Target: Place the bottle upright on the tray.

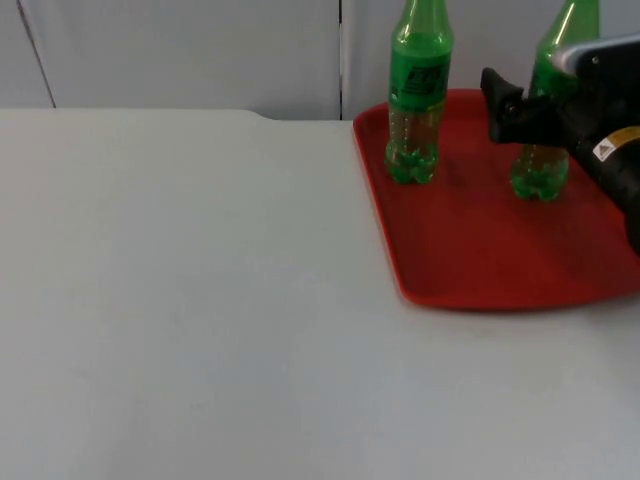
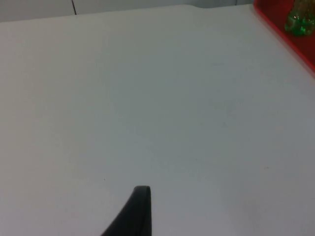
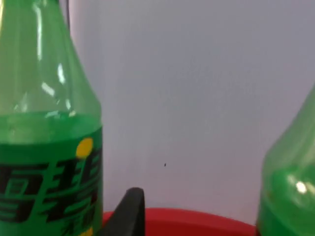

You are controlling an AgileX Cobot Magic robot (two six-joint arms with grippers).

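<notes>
Right gripper [image 1: 505,105] at the far right of the scene, over the red tray [image 1: 470,260], open at the right-hand bottle [image 1: 542,165]. Not clamped on that bottle: already let go. Bottle upright, its base on the tray's far right part, well apart from a second green bottle [image 1: 417,95] standing upright near the tray's far left corner. That second, labelled bottle close up in the right wrist view [image 3: 47,162], with the shoulder of the right-hand bottle [image 3: 290,196] beside it and the grey partition wall [image 3: 197,98] behind.

Left gripper [image 2: 138,216] waiting over the bare white table [image 2: 147,98], whether open or closed not readable.

Judged as the closing step of the placement. For a clean finish: confirm the base sits flat on the tray, then draw back straight and level towards the near right, away from both bottles. Avoid any sideways sweep to the left, where the neighbouring bottle could be tipped; tall, narrow and light, probably easy to topple.
</notes>
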